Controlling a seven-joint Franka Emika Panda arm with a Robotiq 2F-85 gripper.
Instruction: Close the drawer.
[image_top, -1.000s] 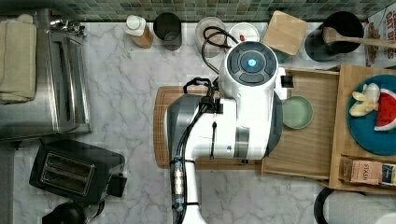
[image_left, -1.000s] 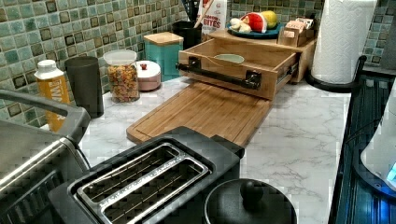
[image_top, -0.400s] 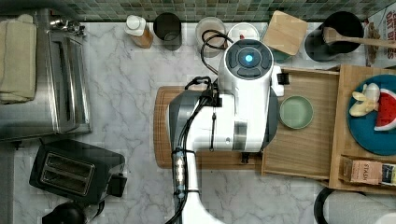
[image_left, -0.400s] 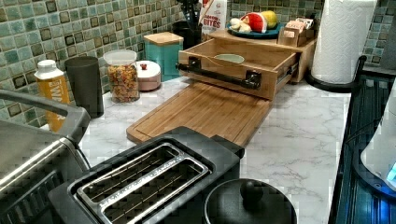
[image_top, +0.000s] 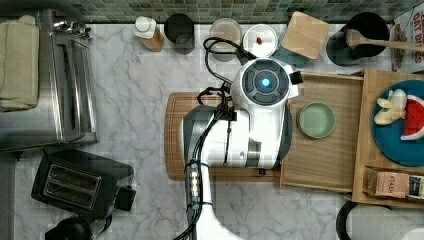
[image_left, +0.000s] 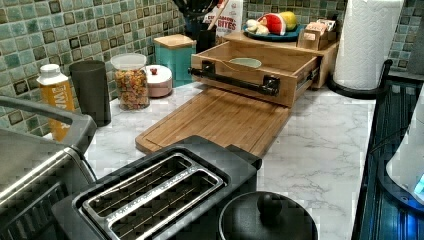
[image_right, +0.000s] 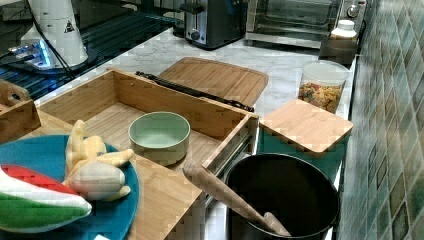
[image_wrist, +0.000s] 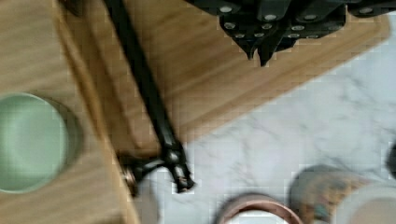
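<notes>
Looking down in the top view: the arm (image_top: 250, 125) sits mid-frame over the cutting board (image_top: 172, 135), its body covering the board's right part and the drawer's front edge. The drawer (image_top: 325, 160) is pulled out, right of centre, with 1 green bowl (image_top: 316, 120) on its floor near the upper part. Right of it, a wooden shelf carries a blue plate (image_top: 395, 145) with toy fruit. Toaster (image_top: 82, 182) at lower left, toaster oven (image_top: 47, 80) at upper left, jars along the tiled top edge.

Left view: drawer (image_left: 300, 67) at upper centre, open, black bar handle (image_left: 235, 80) across its front, bowl (image_left: 245, 62) inside. Cutting board (image_left: 215, 120) lies flat just in front of the drawer, mid-frame. Paper towel roll (image_left: 367, 40) at upper right.

Right view: drawer (image_right: 85, 97) left of centre, open, bowl (image_right: 159, 135) on its floor; handle (image_right: 195, 92) runs along the far front face, board (image_right: 220, 77) beyond it. Black pot (image_right: 285, 200) with a wooden spoon (image_right: 225, 195) at lower right.

Wrist view: gripper (image_wrist: 260, 57) hangs above the board (image_wrist: 210, 88), apart from the handle (image_wrist: 144, 88). Jaws narrow, tips nearly together, holding nothing.
</notes>
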